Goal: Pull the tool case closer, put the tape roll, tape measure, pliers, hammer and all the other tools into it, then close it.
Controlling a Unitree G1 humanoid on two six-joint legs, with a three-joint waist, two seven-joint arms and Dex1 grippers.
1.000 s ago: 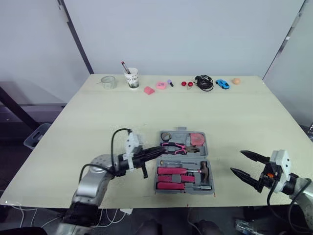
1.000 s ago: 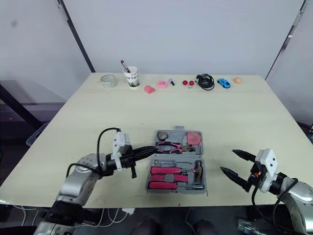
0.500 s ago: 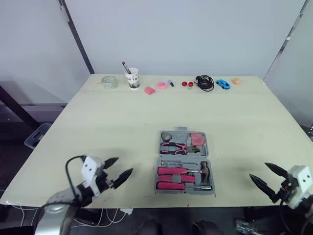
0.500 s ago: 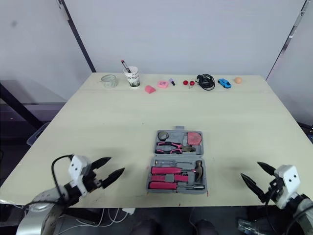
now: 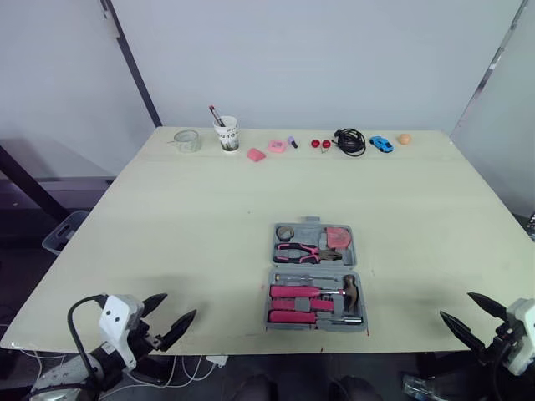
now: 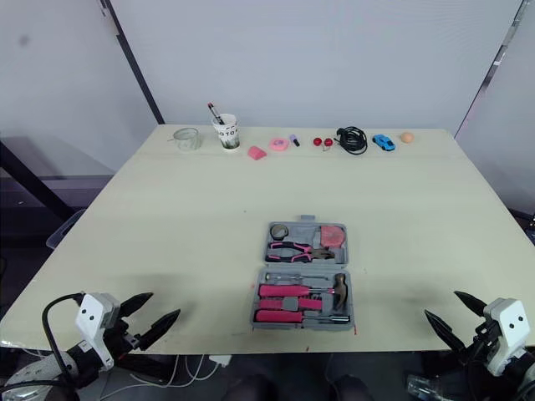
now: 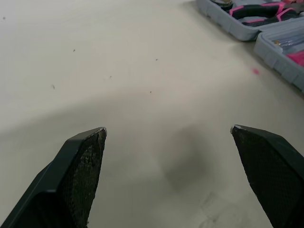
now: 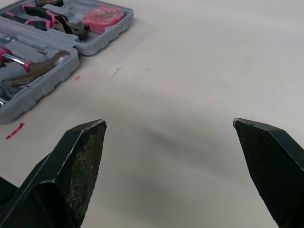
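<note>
The tool case (image 5: 315,277) is seen open and filled, with the left hand (image 5: 177,306) and right hand (image 5: 456,306) spread empty well to either side of it, so its halves should be folded together squarely.

A pale beige worktop (image 5: 167,209) with a matte, lightly speckled surface stands in front of a plain light grey wall (image 5: 334,58). A thin dark bar (image 5: 134,67) leans diagonally across the wall at the worktop's far left corner. A paler bar (image 5: 493,67) slants the other way at the far right corner. To the left, the floor (image 5: 17,251) is dark grey and crossed by a black slanted beam (image 5: 23,185). A grey crate (image 5: 63,234) stands on it just beside the worktop's left edge. The light is soft and even, leaving only faint shadows on the worktop.
</note>
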